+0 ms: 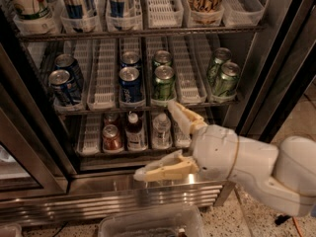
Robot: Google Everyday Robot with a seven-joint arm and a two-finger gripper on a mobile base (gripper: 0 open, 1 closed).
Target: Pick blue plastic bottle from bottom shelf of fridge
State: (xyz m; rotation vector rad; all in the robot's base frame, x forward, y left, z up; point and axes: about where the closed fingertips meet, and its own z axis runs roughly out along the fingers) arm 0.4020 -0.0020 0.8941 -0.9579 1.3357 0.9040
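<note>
Fridge (pixel 98 195) open. On the bottom shelf (pixel 89 141), from the left: the red can (pixel 112 138), then the blue plastic bottle (pixel 134 132), upright in its lane with the can just beside it and the clear water bottle (pixel 161 130) close on its other side. Judged hazard: with neighbours this tight, a finger entering off-line could tip the can or close on the water bottle instead. The upper finger also lies near the middle rack (pixel 148 104) and could snag on a level approach. The gripper (pixel 154 140) stands outside the shelf front, right of the bottle, jaws spread wide and holding nothing. Open room lies in front of the shelf. The steel base lip below and the right door frame (pixel 276 78) limit arm travel.
</note>
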